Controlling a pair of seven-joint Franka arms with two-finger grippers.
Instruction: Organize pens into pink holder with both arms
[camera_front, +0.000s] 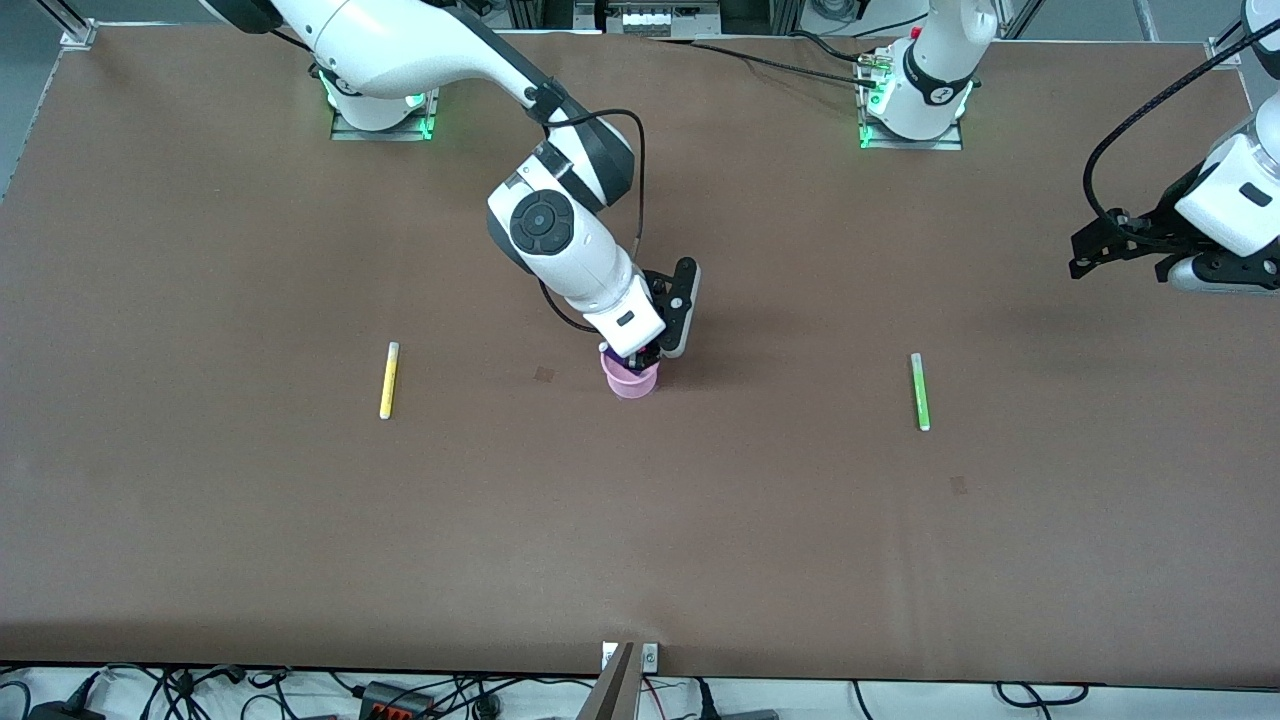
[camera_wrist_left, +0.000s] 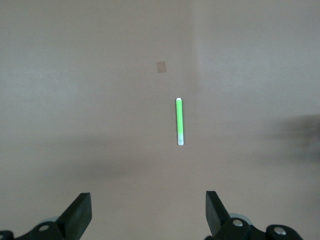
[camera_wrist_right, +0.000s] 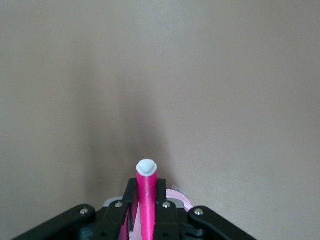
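Observation:
The pink holder stands mid-table, and its rim shows just under my right gripper. My right gripper hangs directly over it, shut on the magenta pen, which stands upright with its whitish end up. A dark purple bit shows at the holder's rim. The yellow pen lies toward the right arm's end of the table. Toward the left arm's end lies the light green pen. My left gripper hovers open and empty above the table, short of the green pen.
Two small dark square marks are on the brown table, one beside the holder and one nearer the front camera than the green pen. A bracket sticks up at the table's front edge.

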